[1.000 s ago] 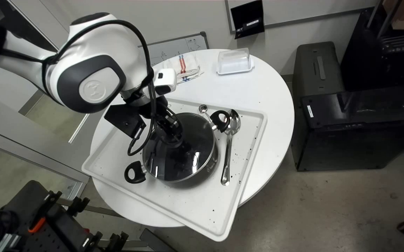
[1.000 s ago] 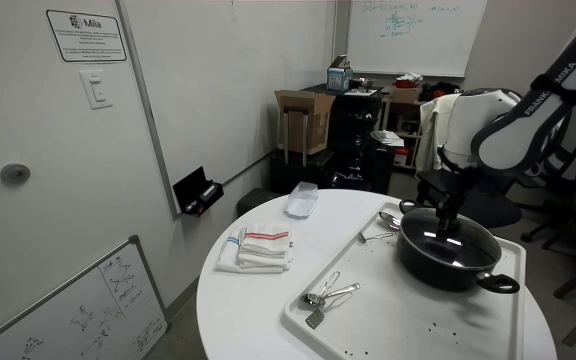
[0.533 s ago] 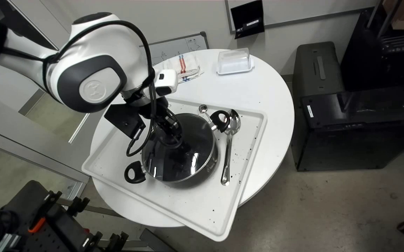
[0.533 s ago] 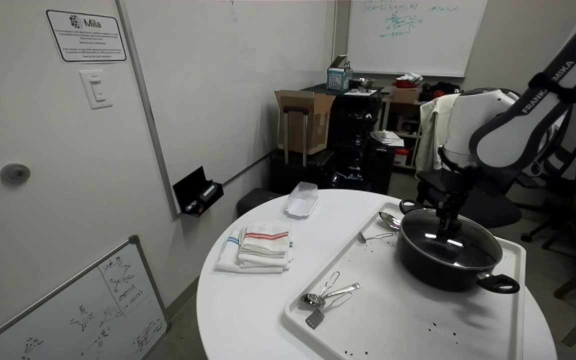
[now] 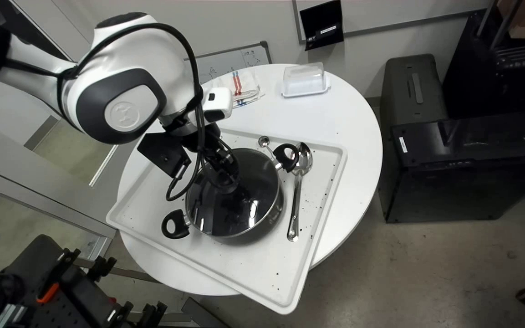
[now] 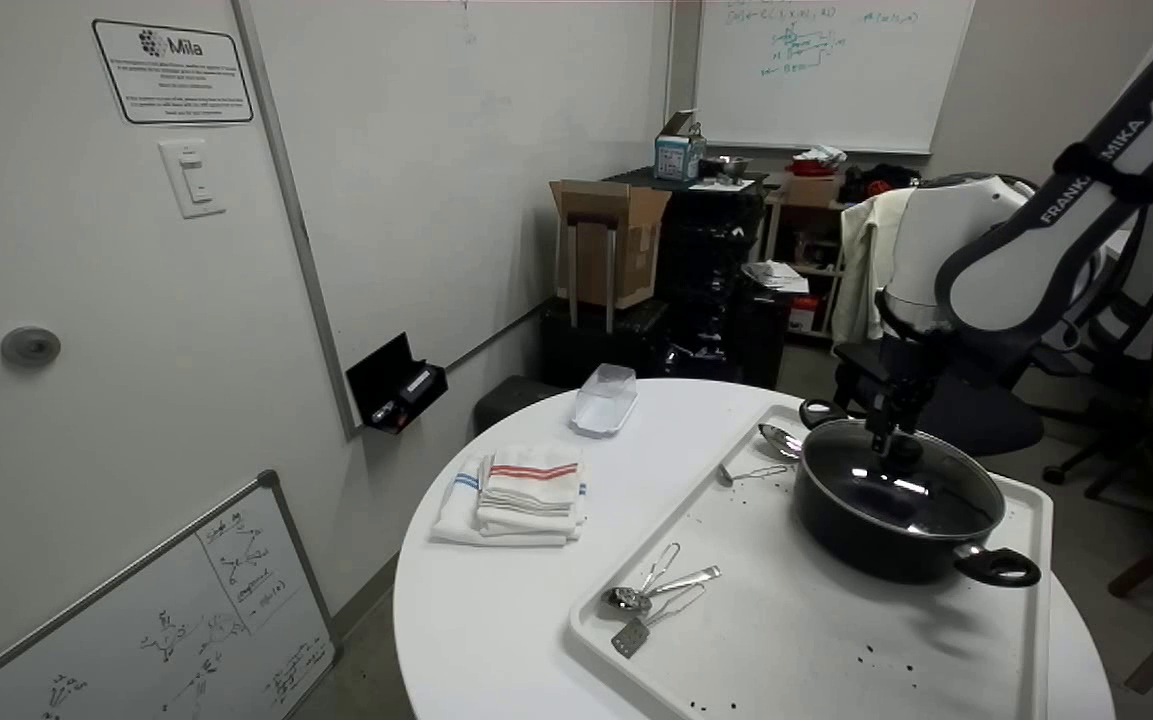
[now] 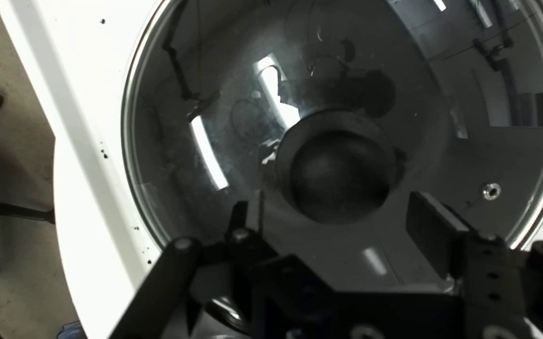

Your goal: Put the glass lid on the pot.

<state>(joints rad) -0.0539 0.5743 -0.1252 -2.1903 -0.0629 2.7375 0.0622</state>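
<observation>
The claw (image 7: 336, 202) stands wide near the dark knob (image 7: 339, 181) of the glass lid (image 6: 948, 496), which covers the pot (image 6: 861, 545). In an exterior view, both sit toward the right edge of the tabletop (image 6: 496, 620).

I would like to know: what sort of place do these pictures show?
Most likely a research lab or office workroom. A whiteboard with handwriting, a printed sign marked "Mila" and a robot arm suggest it.
</observation>
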